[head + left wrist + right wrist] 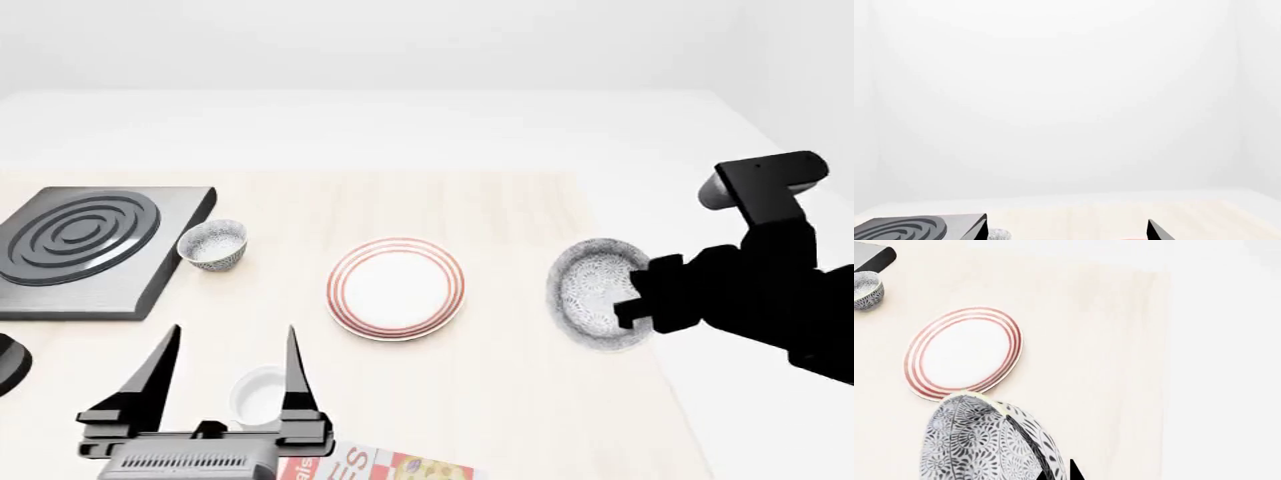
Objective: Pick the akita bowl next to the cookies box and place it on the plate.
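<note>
My right gripper (634, 300) is shut on the rim of an akita bowl (598, 295), which hangs tilted on its side above the table, to the right of the plate (396, 288). In the right wrist view the speckled bowl (977, 442) fills the near corner, its rim between the jaws of the right gripper (1057, 472), with the red-ringed plate (964, 352) just beyond. A second akita bowl (214, 245) stands beside the stove. The cookies box (394, 468) shows partly at the front edge. My left gripper (227, 375) is open, low over the front left.
A black stove plate (94, 250) lies at the left, also seen in the left wrist view (907, 229). A small white cup (260, 392) shows between the left gripper's fingers. A dark object (8, 365) shows at the left edge. The table's right edge runs near the held bowl.
</note>
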You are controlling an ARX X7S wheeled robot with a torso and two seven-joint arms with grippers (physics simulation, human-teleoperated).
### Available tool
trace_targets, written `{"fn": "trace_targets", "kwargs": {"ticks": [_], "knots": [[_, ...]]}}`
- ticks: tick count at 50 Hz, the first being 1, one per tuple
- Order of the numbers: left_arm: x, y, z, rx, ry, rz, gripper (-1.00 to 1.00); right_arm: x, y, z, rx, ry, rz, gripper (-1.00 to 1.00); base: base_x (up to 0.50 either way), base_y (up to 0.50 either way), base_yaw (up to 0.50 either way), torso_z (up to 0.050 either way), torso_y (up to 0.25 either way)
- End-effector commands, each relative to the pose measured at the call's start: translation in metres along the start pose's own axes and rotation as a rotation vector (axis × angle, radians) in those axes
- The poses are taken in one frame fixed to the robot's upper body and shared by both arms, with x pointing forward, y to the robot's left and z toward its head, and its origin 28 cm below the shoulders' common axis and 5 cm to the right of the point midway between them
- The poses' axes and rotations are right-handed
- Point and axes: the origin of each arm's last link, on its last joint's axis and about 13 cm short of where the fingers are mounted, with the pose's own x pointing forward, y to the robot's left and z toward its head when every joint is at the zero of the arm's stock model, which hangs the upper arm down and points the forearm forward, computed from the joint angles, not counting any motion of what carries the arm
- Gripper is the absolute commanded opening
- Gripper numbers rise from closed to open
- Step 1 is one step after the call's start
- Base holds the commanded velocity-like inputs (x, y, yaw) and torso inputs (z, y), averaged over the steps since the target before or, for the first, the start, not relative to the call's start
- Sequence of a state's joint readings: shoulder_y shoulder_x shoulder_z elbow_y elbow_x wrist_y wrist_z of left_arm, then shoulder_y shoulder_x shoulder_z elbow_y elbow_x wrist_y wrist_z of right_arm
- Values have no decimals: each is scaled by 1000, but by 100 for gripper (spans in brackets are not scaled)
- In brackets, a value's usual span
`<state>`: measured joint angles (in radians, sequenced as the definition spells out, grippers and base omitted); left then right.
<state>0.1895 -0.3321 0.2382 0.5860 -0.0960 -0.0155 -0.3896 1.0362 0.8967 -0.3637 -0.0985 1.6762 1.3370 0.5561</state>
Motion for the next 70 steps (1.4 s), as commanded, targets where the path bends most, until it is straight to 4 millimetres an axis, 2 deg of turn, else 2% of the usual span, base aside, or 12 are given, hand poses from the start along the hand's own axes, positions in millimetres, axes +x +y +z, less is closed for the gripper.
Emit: {"fn": "trace_targets", "kwargs": {"ticks": [1, 5, 7, 11, 22, 29, 31, 39, 44, 52, 64, 70], "knots": [[0, 0, 3, -5, -2, 2, 100, 23, 22, 52, -42, -94, 29, -100, 0, 0, 0, 0, 0], [0, 0, 4, -10, -3, -1, 100, 37, 29, 67, -56, -105, 41, -100, 0, 0, 0, 0, 0], [0, 0, 4, -12, -2, -2, 100, 38, 32, 75, -59, -109, 43, -100, 0, 0, 0, 0, 0], [0, -1, 3, -12, -3, -5, 100, 55, 43, 91, -73, -128, 63, -100, 0, 0, 0, 0, 0], [-1, -1, 4, -17, -4, -8, 100, 84, 64, 108, -64, -151, 118, -100, 0, 0, 0, 0, 0], [-1, -2, 1, -20, 0, -17, 100, 116, 80, 116, -14, -155, 165, -100, 0, 0, 0, 0, 0], [-1, -2, 2, -23, -1, -17, 100, 130, 85, 117, 14, -153, 182, -100, 0, 0, 0, 0, 0], [-1, -1, 2, -27, 0, -17, 100, 163, 95, 117, 86, -144, 196, -100, 0, 0, 0, 0, 0], [-1, -1, 2, -28, 0, -19, 100, 167, 100, 112, 123, -147, 202, -100, 0, 0, 0, 0, 0], [-2, -2, 4, -32, -2, -26, 100, 184, 104, 91, 154, -150, 201, -100, 0, 0, 0, 0, 1], [-2, -1, 5, -39, -5, -19, 100, 197, 112, 72, 217, -167, 235, -100, 0, 0, 0, -3, -62], [-2, -1, 3, -25, -8, -20, 100, 196, 115, 73, 230, -169, 249, -100, 0, 0, 0, -11, -250]]}}
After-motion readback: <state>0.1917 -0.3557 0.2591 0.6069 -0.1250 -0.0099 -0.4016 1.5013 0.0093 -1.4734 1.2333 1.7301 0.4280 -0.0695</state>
